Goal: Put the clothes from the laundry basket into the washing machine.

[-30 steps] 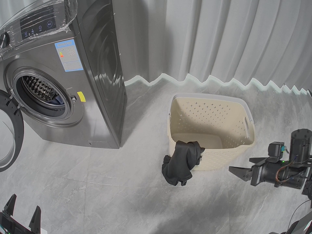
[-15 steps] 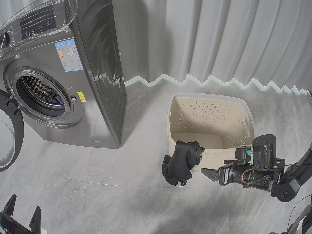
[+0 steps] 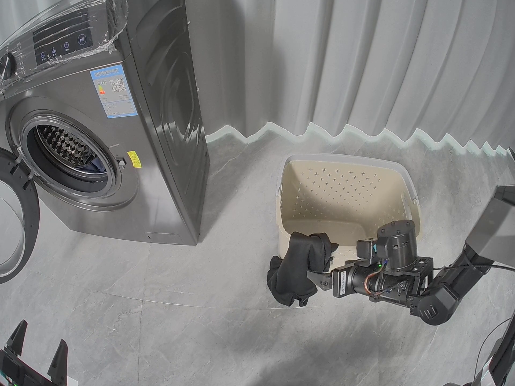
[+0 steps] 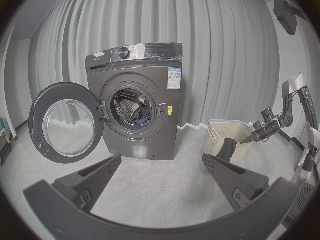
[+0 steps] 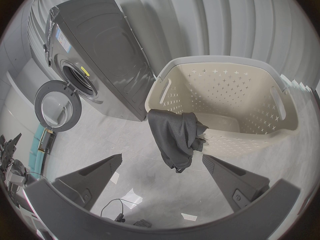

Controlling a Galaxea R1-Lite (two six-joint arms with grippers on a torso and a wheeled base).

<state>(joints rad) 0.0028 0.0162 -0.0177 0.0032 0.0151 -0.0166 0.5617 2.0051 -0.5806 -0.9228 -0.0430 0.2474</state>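
Observation:
A dark garment (image 3: 298, 269) hangs over the near left corner of the cream laundry basket (image 3: 343, 158) and droops down its outside to the floor. My right gripper (image 3: 317, 277) is open, low in front of the basket, with its tips at the garment's right edge. In the right wrist view the garment (image 5: 173, 134) lies just beyond the spread fingers (image 5: 100, 172). The grey washing machine (image 3: 107, 135) stands to the left with its door (image 3: 16, 221) swung open and clothes (image 4: 140, 112) in the drum. My left gripper (image 3: 37, 344) stays open, low at the near left.
The basket's inside (image 5: 220, 120) looks bare. White curtains (image 3: 348, 54) close off the back. Paper scraps (image 5: 131, 195) and a cable (image 5: 113, 207) lie on the grey floor near me. Open floor (image 3: 188, 274) lies between the basket and the washing machine.
My right arm has swung left along the front of the basket, bringing its open gripper up to the hanging garment. The left gripper, the garment and the basket have not moved.

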